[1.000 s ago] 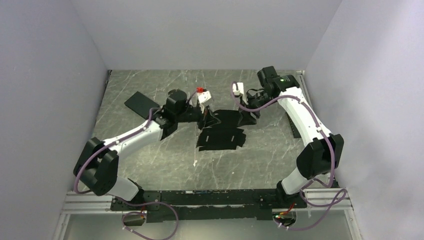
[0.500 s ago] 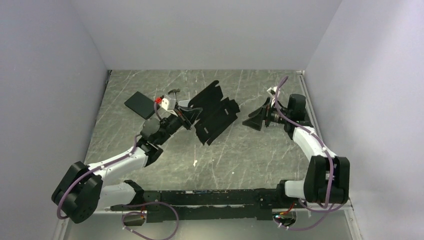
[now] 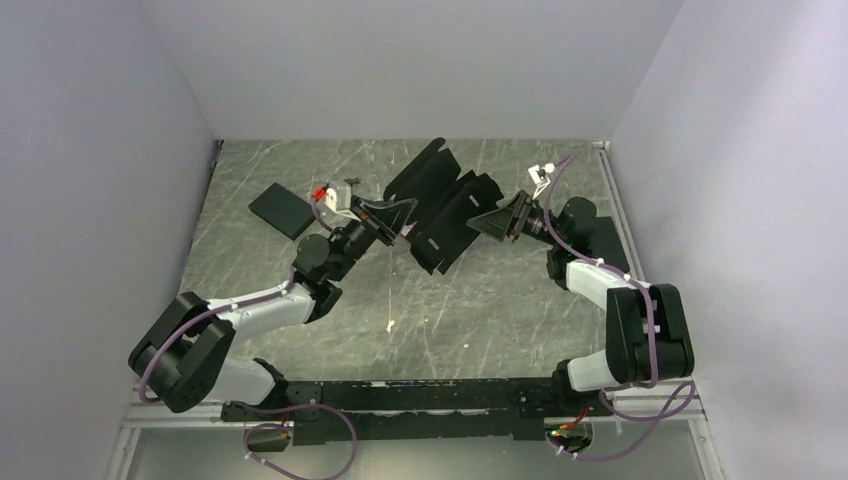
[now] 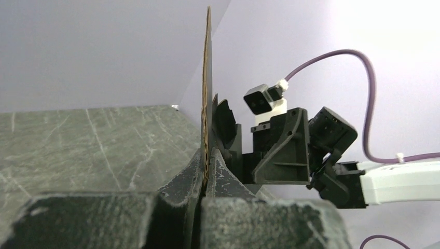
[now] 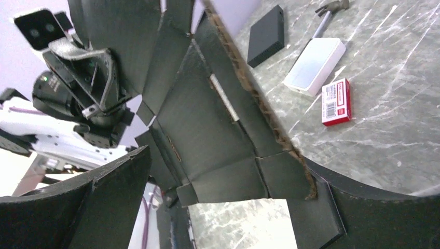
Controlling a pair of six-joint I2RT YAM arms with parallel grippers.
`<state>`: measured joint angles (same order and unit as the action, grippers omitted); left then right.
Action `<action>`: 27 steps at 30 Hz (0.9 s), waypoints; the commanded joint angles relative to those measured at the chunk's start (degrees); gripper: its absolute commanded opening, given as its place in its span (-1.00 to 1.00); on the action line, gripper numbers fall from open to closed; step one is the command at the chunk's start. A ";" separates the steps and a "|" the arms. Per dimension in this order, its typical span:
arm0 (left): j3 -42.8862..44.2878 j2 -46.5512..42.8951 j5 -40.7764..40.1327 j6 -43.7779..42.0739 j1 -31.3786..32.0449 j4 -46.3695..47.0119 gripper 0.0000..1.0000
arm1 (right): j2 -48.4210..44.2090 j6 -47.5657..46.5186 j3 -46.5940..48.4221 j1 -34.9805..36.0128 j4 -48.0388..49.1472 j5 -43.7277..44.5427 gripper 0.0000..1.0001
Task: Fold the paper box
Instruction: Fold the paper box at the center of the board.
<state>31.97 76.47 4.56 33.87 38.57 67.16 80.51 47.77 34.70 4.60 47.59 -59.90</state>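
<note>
Top external view: the matte black die-cut cardboard paper box (image 3: 440, 205) is held upright over the grey marbled table (image 3: 300, 330), pinched by the clamped left gripper (image 3: 388, 214); the right gripper (image 3: 505, 216) is spread wide beside it. Flap folding is judged pending; a flap must be clamped next

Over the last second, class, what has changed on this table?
The left pincer, shut on the box, lifted it off the table and tilted it up toward the back. The right pincer opened wide and turned almost on the spot. The black slab stayed put.
</note>
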 commanded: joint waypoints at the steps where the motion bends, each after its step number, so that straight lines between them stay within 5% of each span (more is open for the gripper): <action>1: 3.39 1.05 -0.44 1.99 0.98 6.37 -1.00 | 1.32 13.36 -1.43 -0.21 17.54 2.60 0.86; 10: 2.98 1.55 -2.03 1.83 1.25 2.74 -1.00 | -2.48 15.07 -2.53 -2.04 25.00 1.99 -0.60; 13: 2.55 0.26 -2.67 1.08 1.20 -1.28 -0.72 | -4.21 11.51 -1.70 -2.96 21.93 0.53 -0.95; 17: 2.01 -4.70 -2.46 -2.18 0.76 -9.77 0.20 | -6.32 1.39 0.90 -3.53 11.18 -4.10 -1.00; 21: 3.38 -14.34 0.20 -7.74 -2.23 -28.97 0.86 | -7.67 -12.58 5.38 -3.98 -5.10 -8.32 -1.00; 27: 11.16 -20.97 12.23 -17.57 -9.49 -50.95 0.99 | -7.72 -23.48 8.84 -3.90 -17.20 -12.18 -1.00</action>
<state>37.01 57.52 8.25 24.25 32.86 31.77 74.11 35.40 40.32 0.89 39.64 -67.09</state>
